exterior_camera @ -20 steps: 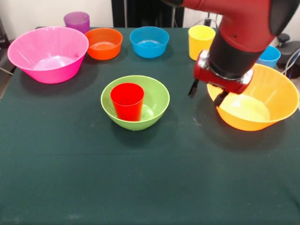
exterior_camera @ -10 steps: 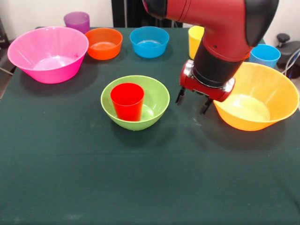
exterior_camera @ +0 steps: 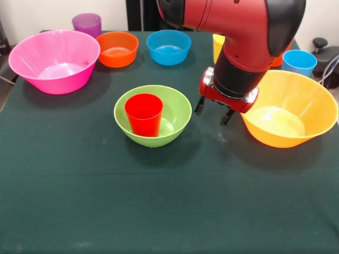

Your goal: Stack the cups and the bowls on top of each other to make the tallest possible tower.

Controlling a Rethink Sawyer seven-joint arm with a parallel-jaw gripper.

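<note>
Where the dark green cloth of the table [exterior_camera: 159,211] lay flat and matte, every vessel on it shone with the gloss of smooth moulded plastic. A rounded lime green bowl [exterior_camera: 177,114] sat near the middle, and a tapered red cup [exterior_camera: 143,114] stood upright inside it, leaning toward the bowl's left wall; together they made the only pile. To the right rested a wide, flaring yellow-orange bowl [exterior_camera: 296,114], its pale bottom catching the light. Along the far edge stood a large pink bowl [exterior_camera: 54,61], a small orange bowl [exterior_camera: 117,48] and a small blue bowl [exterior_camera: 169,46], each apart from its neighbour, with a purple cup [exterior_camera: 87,24] behind the pink one. A yellow cup showed partly behind the red and black arm [exterior_camera: 243,37], and a light blue cup stood clear to its right. The gripper [exterior_camera: 213,110] hung just above the cloth between the green bowl and the yellow-orange bowl, its two dark fingers spread apart and pinching nothing.
</note>
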